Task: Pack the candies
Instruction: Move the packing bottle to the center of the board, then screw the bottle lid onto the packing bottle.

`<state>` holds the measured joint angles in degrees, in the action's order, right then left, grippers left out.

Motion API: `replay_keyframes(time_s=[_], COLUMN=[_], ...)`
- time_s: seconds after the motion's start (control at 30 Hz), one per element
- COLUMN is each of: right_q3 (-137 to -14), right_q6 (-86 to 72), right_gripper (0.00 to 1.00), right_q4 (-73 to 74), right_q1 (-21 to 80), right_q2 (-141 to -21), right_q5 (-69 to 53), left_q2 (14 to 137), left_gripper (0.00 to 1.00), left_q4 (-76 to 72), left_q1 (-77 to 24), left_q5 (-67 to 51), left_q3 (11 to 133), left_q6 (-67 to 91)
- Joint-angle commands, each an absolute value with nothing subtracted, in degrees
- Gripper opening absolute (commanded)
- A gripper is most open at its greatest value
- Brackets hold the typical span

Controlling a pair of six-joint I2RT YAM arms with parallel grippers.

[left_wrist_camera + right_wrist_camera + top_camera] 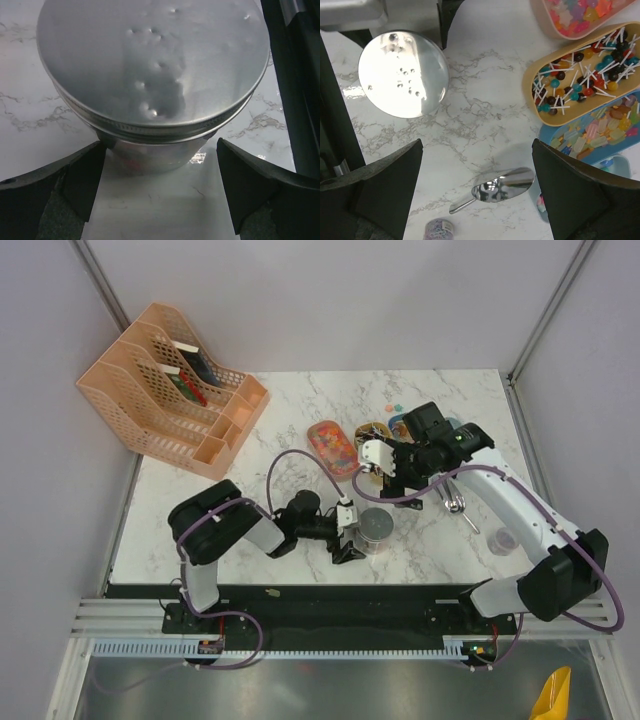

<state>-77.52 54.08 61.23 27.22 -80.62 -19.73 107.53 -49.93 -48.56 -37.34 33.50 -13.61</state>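
Observation:
The candies lie in four oval trays at the back of the table: pink gummies in a pink tray [570, 15], lollipops in a yellow tray [582, 70], pastel pieces in a blue tray [605, 131], and more in a light blue one. The pink tray's candies [333, 446] also show from above. A round jar with a grey metal lid [155, 65] [377, 530] stands upright. My left gripper [160, 172] [352, 536] is open, its fingertips just short of the jar's base on either side. My right gripper [477, 147] [386, 472] hovers open and empty above the bare marble, between the trays and the jar [402, 75].
A metal scoop [495, 190] [455, 504] lies on the marble under the right gripper. A small purple-labelled jar [439, 231] [503, 540] stands nearer the right arm. A peach file organiser [170, 390] sits at the back left corner.

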Motion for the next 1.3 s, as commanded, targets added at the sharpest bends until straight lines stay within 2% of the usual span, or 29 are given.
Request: replay_keyframes(time_s=[0.0,0.47,0.67,0.7,0.73,0.9,1.27], right_q3=[-74.98,-77.79,-76.55,-76.38,-76.03,-73.30,-72.33], right_q6=[61.67,70.56,84.77,86.47,87.88,94.99,95.36], right_gripper=[0.98,0.98,0.98,0.98,0.98,0.98,0.98], right_q4=[63.72,73.20,79.97,80.94,80.95,78.14,73.57], right_q1=[26.98,26.98,27.77,28.21,28.73,33.13,38.67], right_q2=[-76.12,-78.23,-76.99,-77.34,-77.60,-79.54,-86.92], right_q5=[-21.89,-20.30,-22.93,-23.46,-24.16,-25.40,-25.31], left_q2=[113.72,124.71,123.66,123.23,122.96,121.73,121.64], left_gripper=[1.00,0.98,0.71,0.54,0.50,0.42,0.38], left_q4=[-64.03,-74.88,-72.43,-71.73,-71.20,-66.72,-62.75], left_q1=[-50.27,-53.70,-53.70,-53.70,-53.61,-52.91,-52.12], left_q5=[-33.84,-31.55,-32.08,-32.43,-32.52,-33.48,-34.54], left_q3=[29.54,36.29,35.51,34.99,34.81,35.33,36.74], left_q6=[-10.81,-10.11,-10.02,-10.37,-10.72,-11.69,-12.39])
